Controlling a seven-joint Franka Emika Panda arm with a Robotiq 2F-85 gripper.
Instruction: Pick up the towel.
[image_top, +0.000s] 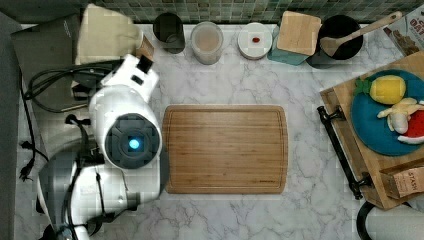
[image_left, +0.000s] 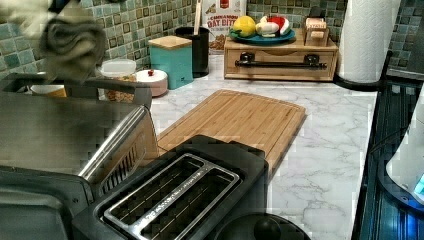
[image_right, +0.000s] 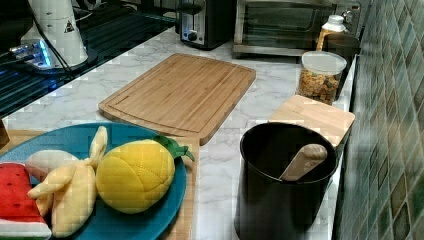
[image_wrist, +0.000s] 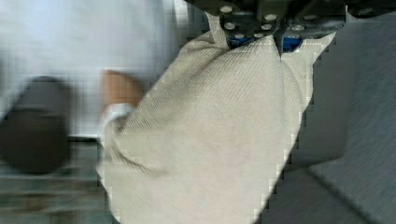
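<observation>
The gripper (image_wrist: 265, 39) is closed on the top edge of the towel (image_wrist: 205, 140), with the cloth pinched between its fingers and hanging below in loose folds. In the top view, the towel (image_top: 105, 32) appears at the upper left, raised above the grey toaster oven (image_top: 45, 55) and next to the white arm (image_top: 127, 120). In the left view, the towel (image_left: 65, 35) hangs at the upper left, above the toaster oven (image_left: 65, 135) and clear of it. The wooden cutting board (image_top: 225, 148) lies on the marble counter (image_top: 300, 210), well apart from the towel. A toaster (image_left: 185, 195) stands beside the toaster oven.
</observation>
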